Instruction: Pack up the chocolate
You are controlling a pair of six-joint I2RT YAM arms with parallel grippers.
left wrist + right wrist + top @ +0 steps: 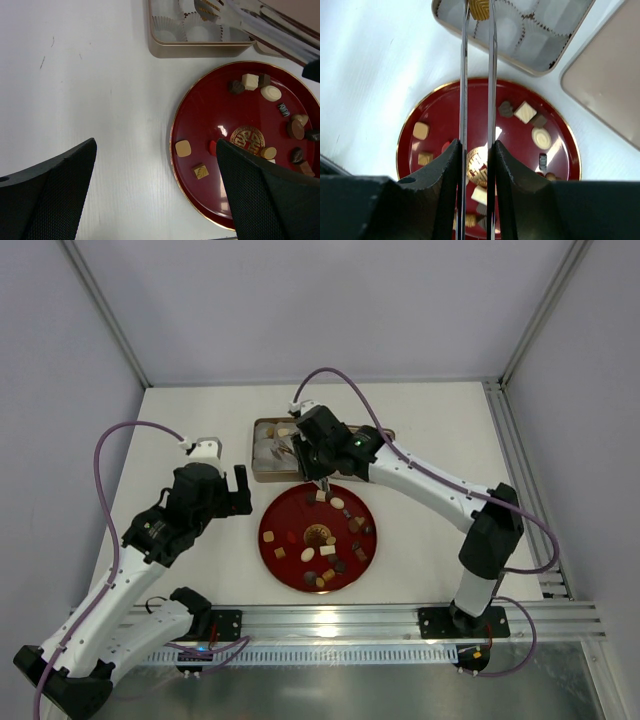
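Your right end effector (476,150) is clamped narrow on long metal tweezers (464,75); their tips pinch one tan ridged chocolate (479,7) above the white paper cups (510,30) in the beige rectangular tin (515,61); most other assorted chocolates (250,81) lie scattered on the round red plate (210,115), near the tin on the white table (90,75); your left end effector (156,145) hangs spread wide beside the plate, holding nothing.

Chocolates (250,81): over a dozen small pieces, dark brown, tan, cream, one red; lying flat, scattered singly on red plate (200,107). One tan ridged piece (480,7) pinched between tweezers (464,75) tips over paper cups (540,45) in tin (540,71)
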